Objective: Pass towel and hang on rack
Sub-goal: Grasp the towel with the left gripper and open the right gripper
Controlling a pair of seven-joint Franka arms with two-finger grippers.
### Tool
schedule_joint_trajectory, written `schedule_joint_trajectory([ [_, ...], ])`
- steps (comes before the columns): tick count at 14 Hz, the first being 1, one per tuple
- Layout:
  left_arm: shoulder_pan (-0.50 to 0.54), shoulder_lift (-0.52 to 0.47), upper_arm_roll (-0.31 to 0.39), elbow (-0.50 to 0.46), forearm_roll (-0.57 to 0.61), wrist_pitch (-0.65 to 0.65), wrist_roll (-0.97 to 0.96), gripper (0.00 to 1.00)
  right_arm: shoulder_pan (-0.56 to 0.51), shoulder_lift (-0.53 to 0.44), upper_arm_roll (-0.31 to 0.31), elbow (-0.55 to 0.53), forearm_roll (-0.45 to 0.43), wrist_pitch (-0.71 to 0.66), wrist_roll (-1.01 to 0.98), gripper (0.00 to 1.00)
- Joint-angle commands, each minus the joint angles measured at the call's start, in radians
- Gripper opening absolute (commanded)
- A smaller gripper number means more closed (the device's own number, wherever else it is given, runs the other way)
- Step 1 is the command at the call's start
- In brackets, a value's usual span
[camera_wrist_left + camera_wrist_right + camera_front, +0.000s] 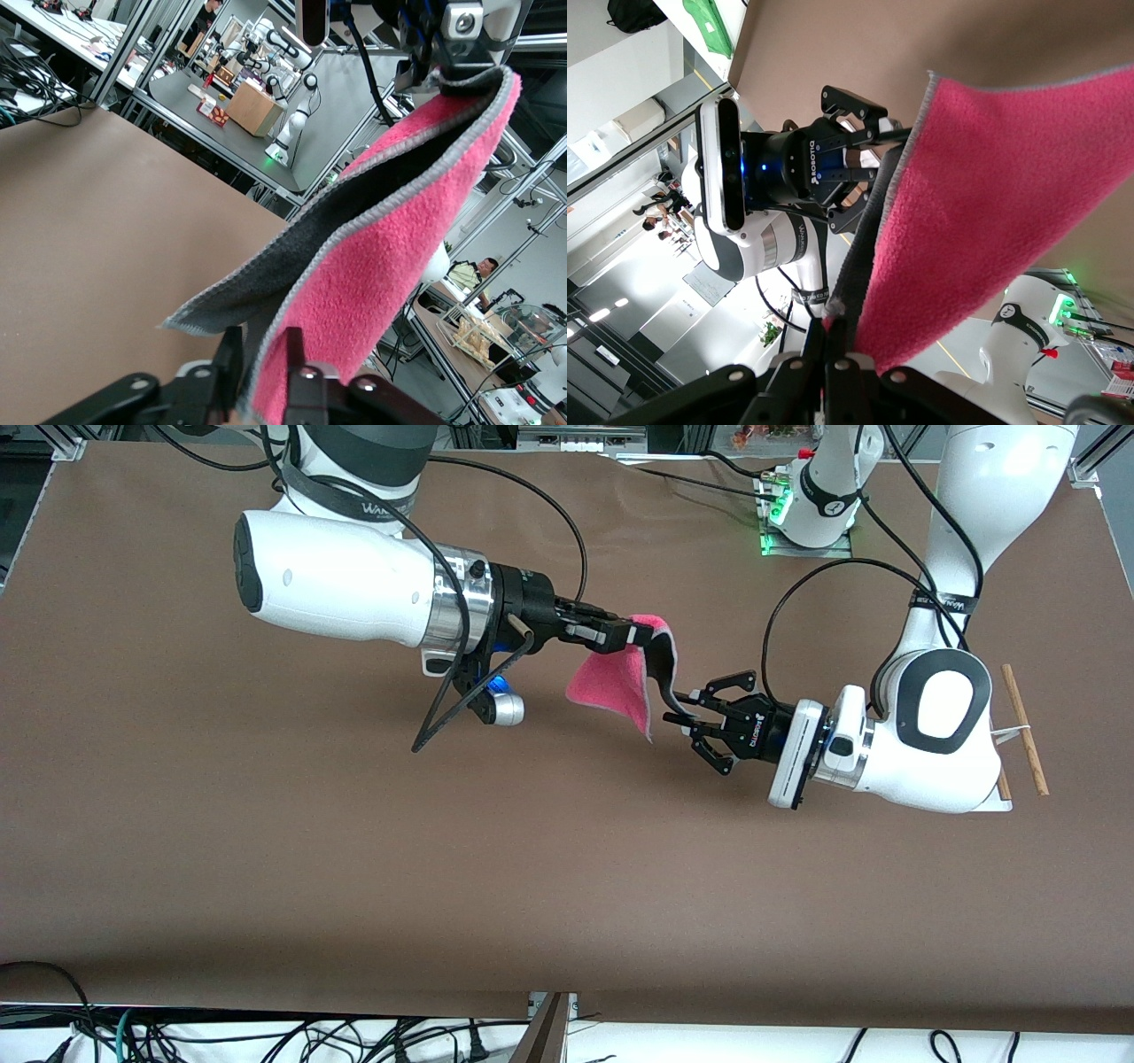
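Open table (354,850) all around; left arm's wrist covers rack (1026,729).

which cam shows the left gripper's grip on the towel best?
Left wrist view: the left gripper has its fingers closing on the towel edge. Front view shows the contact small, side-on. Right wrist view shows that gripper farther off, partly hidden by cloth.

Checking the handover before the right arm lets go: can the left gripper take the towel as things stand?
Probably yes. The right gripper holds the towel up over the table, and the left gripper already has its fingers astride the towel's hanging edge, with nothing between. The left wrist view suggests they are closing on it.
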Motion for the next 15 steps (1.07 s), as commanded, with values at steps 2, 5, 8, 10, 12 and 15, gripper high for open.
schedule_joint_trajectory([
  [2, -0.002, -0.004, 0.002, 0.010, -0.023, 0.005, 0.023, 0.00, 0.001, -0.012, -0.001, -0.008, 0.006, 0.010, 0.017, 0.00],
  [5, 0.000, -0.004, 0.002, 0.008, -0.023, 0.005, 0.023, 0.00, 0.001, -0.012, -0.001, -0.008, 0.006, 0.010, 0.015, 0.00],
  [8, 0.001, -0.004, 0.002, 0.008, -0.023, 0.003, 0.022, 0.00, -0.001, -0.010, -0.002, -0.008, 0.007, 0.010, 0.017, 0.62],
  [10, 0.001, -0.004, 0.002, 0.010, -0.023, 0.005, 0.022, 0.00, -0.001, -0.012, -0.002, -0.010, 0.007, 0.009, 0.017, 1.00],
  [12, 0.001, -0.004, 0.002, 0.011, -0.025, 0.005, 0.022, 0.00, -0.002, -0.012, -0.004, -0.010, 0.006, 0.009, 0.017, 1.00],
  [15, 0.004, -0.004, 0.002, 0.011, -0.013, -0.007, 0.014, 0.00, -0.011, -0.012, -0.007, -0.010, 0.006, -0.002, 0.014, 1.00],
])
